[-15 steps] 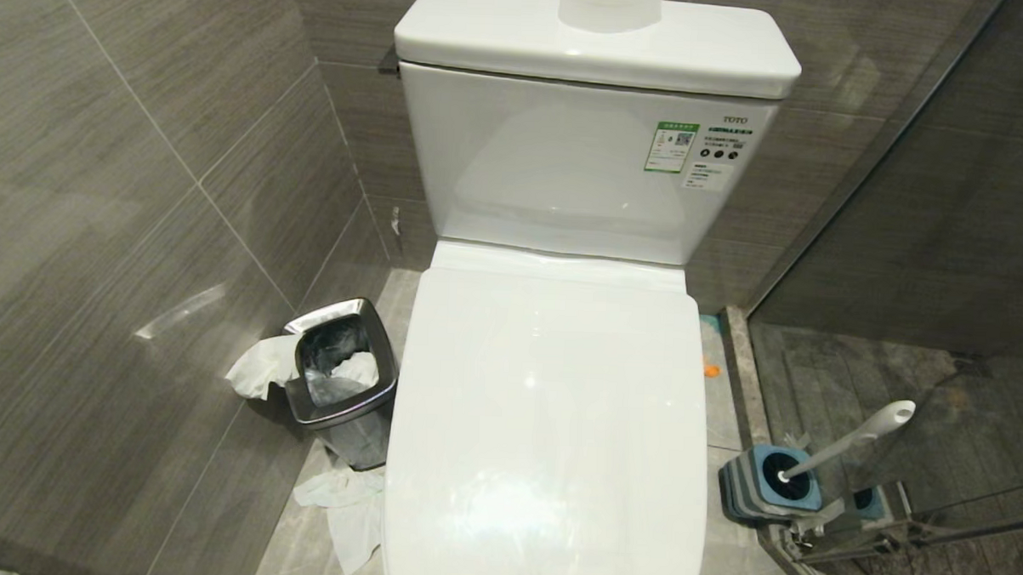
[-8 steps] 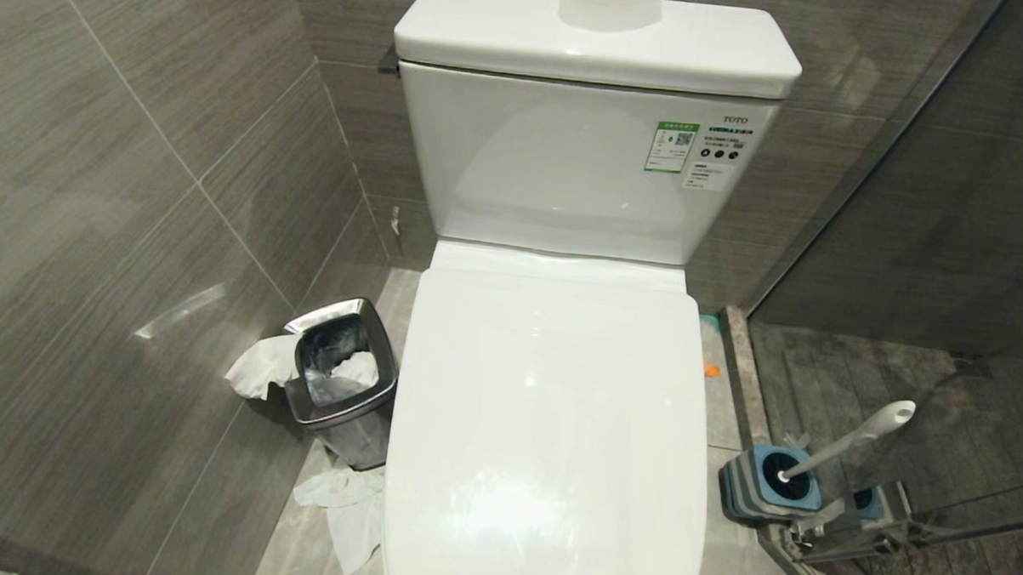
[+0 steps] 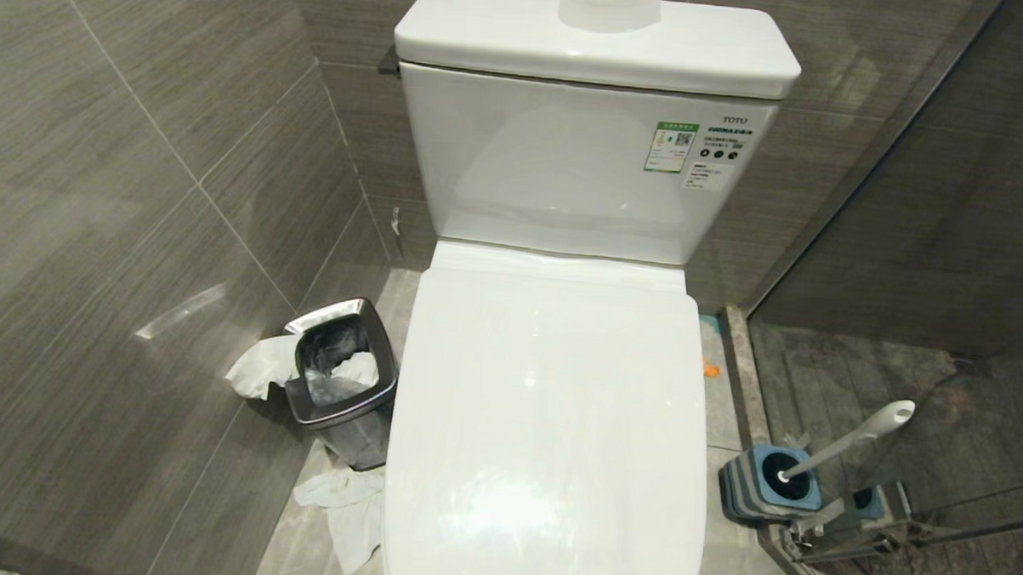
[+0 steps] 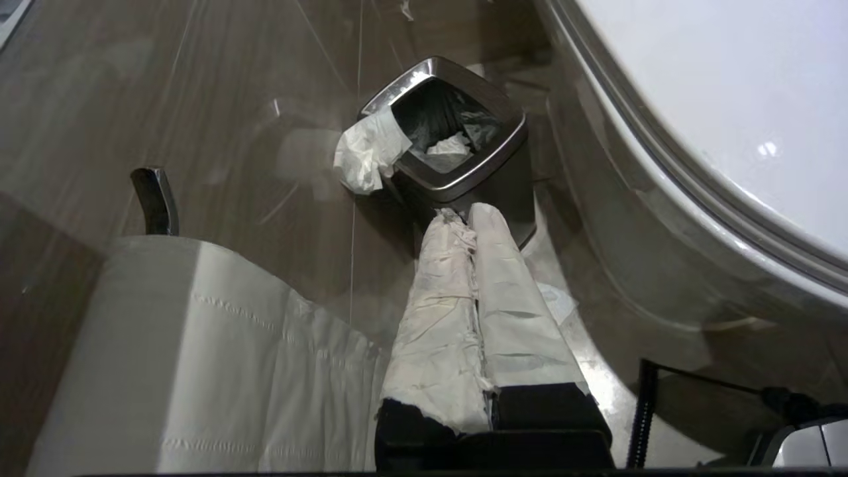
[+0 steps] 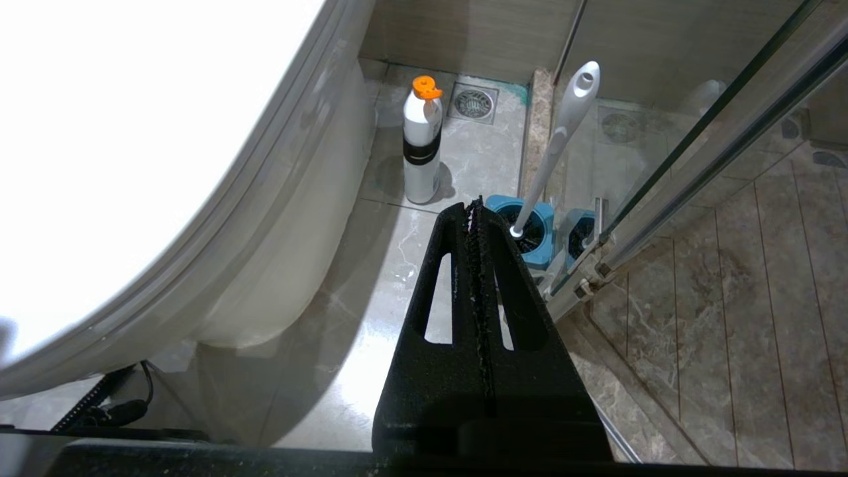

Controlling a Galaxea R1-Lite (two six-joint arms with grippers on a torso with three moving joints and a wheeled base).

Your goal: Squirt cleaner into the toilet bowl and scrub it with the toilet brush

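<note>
The toilet bowl is hidden under the closed white lid (image 3: 549,425); only its outer wall (image 5: 265,265) shows. The cleaner (image 5: 422,146), a white bottle with an orange cap, stands on the floor beside the toilet's right side. Only its orange cap (image 3: 710,370) peeks out in the head view. The toilet brush (image 3: 846,440) leans in its blue holder (image 3: 768,484) by the glass partition. My right gripper (image 5: 474,205) is shut and empty, low beside the toilet, short of the toilet brush (image 5: 560,142). My left gripper (image 4: 464,213), with white-wrapped fingers, is shut and empty, pointing at the steel bin (image 4: 457,142).
A steel bin (image 3: 338,375) with tissue hanging out stands left of the toilet, with more tissue (image 3: 346,507) on the floor. A glass shower partition (image 3: 947,252) closes the right side. A toilet paper roll (image 4: 199,358) hangs close to the left gripper. A floor drain (image 5: 473,103) lies behind the cleaner.
</note>
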